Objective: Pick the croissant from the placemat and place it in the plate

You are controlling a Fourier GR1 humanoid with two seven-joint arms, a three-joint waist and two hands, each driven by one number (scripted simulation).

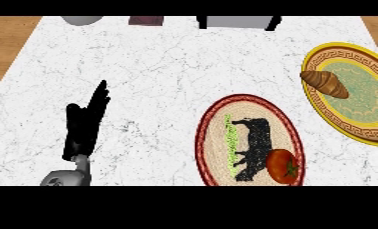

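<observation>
While the croissant (325,83) lies on the yellow plate (317,104) at the right, resting over the plate's left rim area, we see no hand touching it. We note the left hand (86,123) at lower left over the white marble worktop (162,73), fingers straight and pointing up and away, holding nothing, well apart from the croissant. Right hand: not visible to us anywhere. We see a round woven placemat (214,138) with a dark red border just left of and below the plate, carrying a black cow figure and green strip as its print. A tomato (283,166) sits on the placemat's lower right part. Along the far edge we spot a grey bowl-like thing (81,20), a dark reddish item (146,20) and a grey box (238,21), all cut off.
</observation>
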